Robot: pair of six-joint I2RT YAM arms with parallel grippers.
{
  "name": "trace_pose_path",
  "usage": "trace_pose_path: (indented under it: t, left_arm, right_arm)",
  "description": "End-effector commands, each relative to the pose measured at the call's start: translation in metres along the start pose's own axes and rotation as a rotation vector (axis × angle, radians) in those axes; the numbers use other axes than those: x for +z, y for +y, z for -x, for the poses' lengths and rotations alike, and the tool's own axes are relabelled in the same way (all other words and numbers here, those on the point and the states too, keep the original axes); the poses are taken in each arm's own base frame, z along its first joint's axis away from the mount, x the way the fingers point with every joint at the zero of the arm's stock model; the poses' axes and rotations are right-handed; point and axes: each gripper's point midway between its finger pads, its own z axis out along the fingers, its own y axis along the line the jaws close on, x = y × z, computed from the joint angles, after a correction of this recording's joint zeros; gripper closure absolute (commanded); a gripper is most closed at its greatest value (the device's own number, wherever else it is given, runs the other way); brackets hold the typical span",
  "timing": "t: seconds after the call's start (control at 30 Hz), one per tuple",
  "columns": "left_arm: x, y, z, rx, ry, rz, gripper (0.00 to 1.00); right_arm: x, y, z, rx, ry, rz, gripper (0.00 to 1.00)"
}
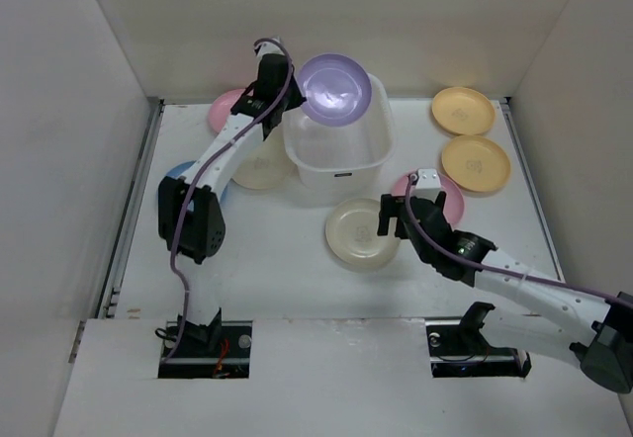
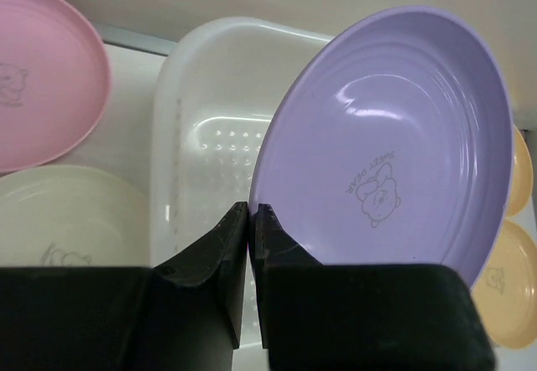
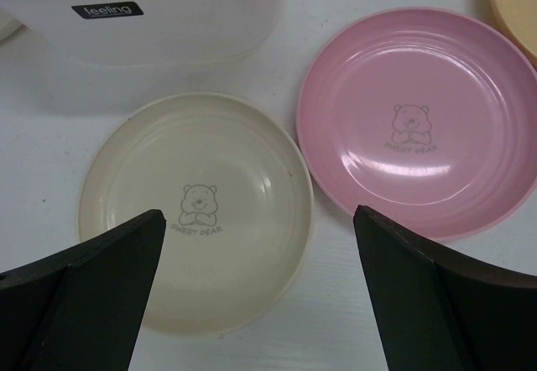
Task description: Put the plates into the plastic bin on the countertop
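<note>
Purple plate [image 1: 334, 88] is hanging tilted over the plastic bin [image 1: 336, 165] with the left claw [image 2: 252, 220] pinching its rim, so dropping it in looks next, while the right claw [image 3: 258, 220] is hovering wide open over a cream plate [image 3: 193, 211].

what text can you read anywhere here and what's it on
"feeling": label on the plastic bin
"SWEET BEAR": cream plate
"SWEET BEAR": pink plate beside it
"SWEET BEAR": purple plate, tilted
Marks on the yellow plates: too small to read.
</note>
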Motion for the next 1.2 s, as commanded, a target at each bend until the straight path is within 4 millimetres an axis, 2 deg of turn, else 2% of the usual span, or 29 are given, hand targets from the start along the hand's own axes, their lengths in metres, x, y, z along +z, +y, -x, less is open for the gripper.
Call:
trace_pose_path:
  t: [0.0, 0.1, 0.3, 0.53, 0.67, 0.8, 1.0, 1.07, 1.1, 1.17]
  left_arm:
    - [0.013, -0.031, 0.034, 0.009, -0.071, -0.100, 0.98]
    - [0.034, -0.031, 0.024, 0.031, -0.041, -0.084, 0.98]
    - [0.060, -0.020, -0.006, 0.081, 0.019, -0.059, 0.97]
    - [0.072, -0.014, -0.054, 0.164, 0.117, -0.045, 0.95]
    - [0.073, -0.010, -0.072, 0.196, 0.159, -0.037, 0.91]
    - [0.071, -0.009, -0.081, 0.226, 0.168, -0.034, 0.85]
    - [0.065, -0.021, -0.080, 0.260, 0.152, -0.050, 0.63]
    - [0.059, -0.029, -0.073, 0.272, 0.129, -0.065, 0.49]
    - [0.055, -0.036, -0.068, 0.277, 0.115, -0.075, 0.36]
    - [0.043, -0.049, -0.054, 0.281, 0.076, -0.096, 0.20]
  right_arm:
    - [-0.003, 0.008, 0.018, 0.010, -0.020, 0.009, 0.00]
    - [0.000, 0.005, 0.020, 0.010, -0.017, -0.005, 0.00]
    - [0.009, 0.007, 0.017, -0.005, 0.000, -0.018, 0.00]
    - [0.011, 0.008, 0.011, 0.000, 0.027, -0.029, 0.00]
    - [0.002, 0.011, -0.014, 0.012, 0.125, -0.035, 0.00]
    - [-0.009, 0.019, -0.040, -0.018, 0.182, -0.006, 0.00]
    - [-0.025, 0.029, -0.073, 0.014, 0.259, 0.024, 0.00]
    - [-0.027, 0.030, -0.083, 0.018, 0.283, 0.021, 0.00]
    - [-0.027, 0.029, -0.088, 0.024, 0.294, 0.012, 0.00]
    - [-0.026, 0.026, -0.099, 0.039, 0.320, -0.015, 0.00]
